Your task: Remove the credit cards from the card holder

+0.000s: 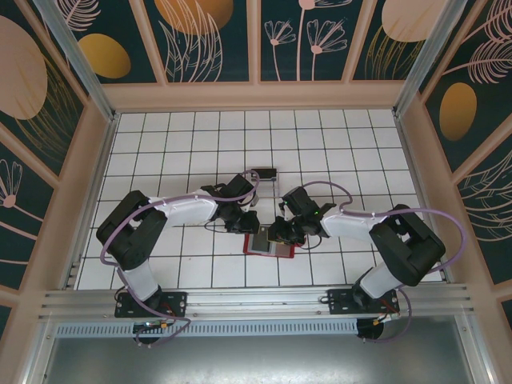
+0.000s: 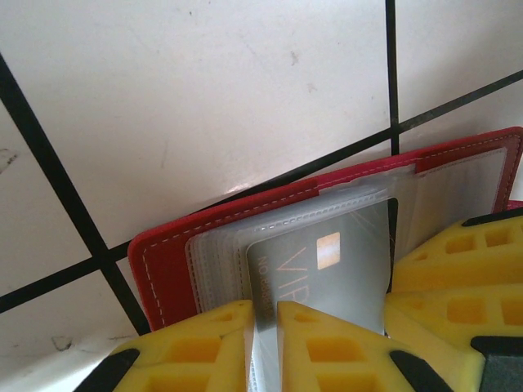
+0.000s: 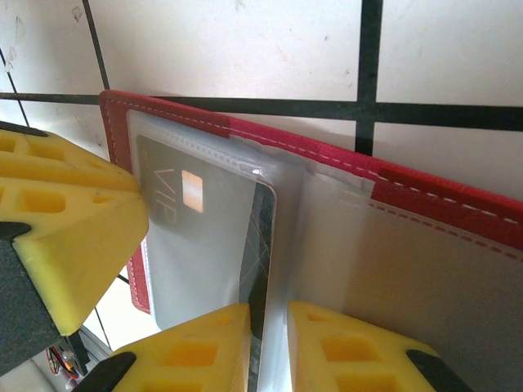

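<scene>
The red card holder (image 1: 270,248) lies open on the white tiled table, between both arms. In the left wrist view its red cover (image 2: 167,265) shows with clear sleeves and a grey credit card (image 2: 335,273) marked VIP. My left gripper (image 2: 265,347) is shut on that card's left edge. From the right wrist, the same grey card (image 3: 196,245) lies in the open holder (image 3: 458,200), with a dark card edge (image 3: 263,237) beside it. My right gripper (image 3: 270,347) is part open around the holder's clear sleeve at that edge. The two grippers (image 1: 248,224) (image 1: 280,234) stand close together.
A small dark rectangular thing (image 1: 264,172) lies on the tiles just beyond the grippers. Wooden walls (image 1: 96,152) ring the table on three sides. The left gripper's yellow finger (image 3: 69,229) sits close to the right one's fingers over the holder.
</scene>
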You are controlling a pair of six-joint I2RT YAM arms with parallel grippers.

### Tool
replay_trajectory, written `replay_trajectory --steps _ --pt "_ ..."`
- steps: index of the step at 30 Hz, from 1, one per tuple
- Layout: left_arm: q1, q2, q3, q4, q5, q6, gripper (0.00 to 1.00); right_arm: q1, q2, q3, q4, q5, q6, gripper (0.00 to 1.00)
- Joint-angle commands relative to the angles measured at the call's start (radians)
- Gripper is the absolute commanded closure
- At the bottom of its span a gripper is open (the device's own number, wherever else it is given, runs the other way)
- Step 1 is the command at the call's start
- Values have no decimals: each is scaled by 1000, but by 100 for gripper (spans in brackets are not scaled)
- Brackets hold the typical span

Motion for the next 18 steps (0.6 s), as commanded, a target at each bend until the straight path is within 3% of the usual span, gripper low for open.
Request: replay_trajectory --steps 1,18 --pt "-1 6 -6 -17 -8 10 82 -3 17 -10 12 -7 -2 80" --pt "-1 -12 -5 -29 -27 7 81 1 -29 22 -129 96 -18 82"
